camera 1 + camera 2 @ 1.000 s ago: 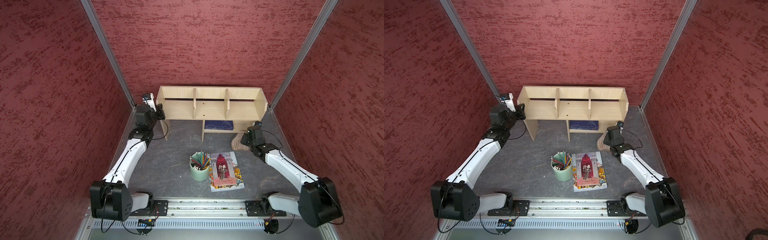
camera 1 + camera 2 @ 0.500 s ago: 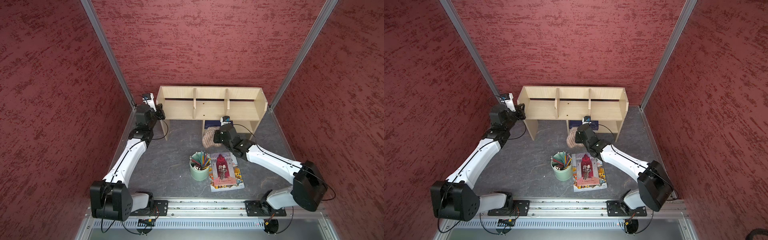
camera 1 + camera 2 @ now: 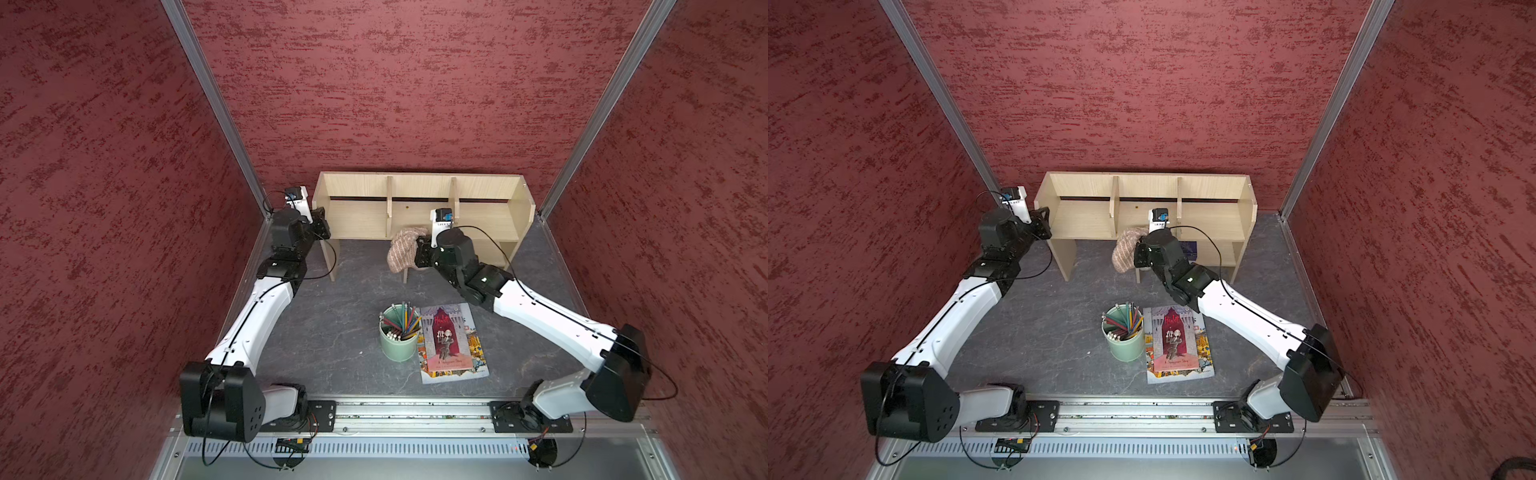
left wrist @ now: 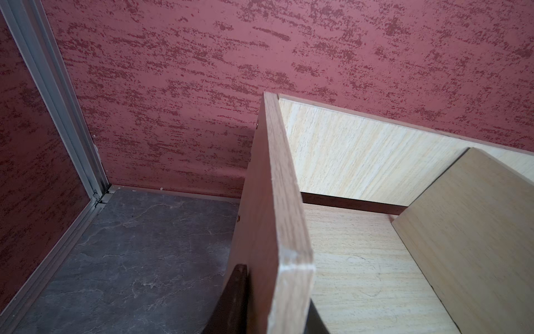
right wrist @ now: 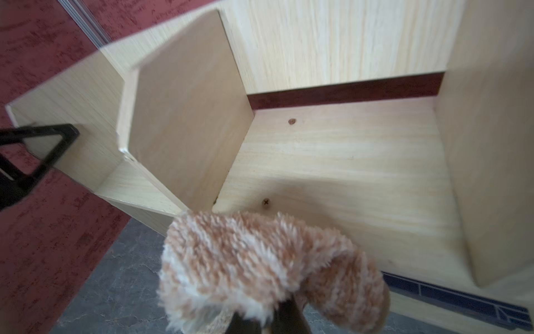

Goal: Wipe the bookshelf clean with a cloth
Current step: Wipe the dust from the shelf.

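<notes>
The cloth [image 3: 405, 249], a fluffy beige-and-brown bundle, now hangs at the front lip of the middle compartment of the bookshelf [image 3: 484, 185], just beside the left divider [image 3: 390, 203] and at 12 o'clock from the green pencil cup [image 3: 399, 340]. A second ago it sat low at about 2 o'clock on the bench [image 3: 353, 299], by the shelf's right leg. The right end effector [image 5: 268, 321] has carried it across, pressed together on the fabric. The left end effector [image 4: 274, 315] has not moved and pinches the left side panel [image 4: 277, 188] at 10 o'clock. The reach is still under way; wiping the middle board can probably begin next with the shelf braced.
</notes>
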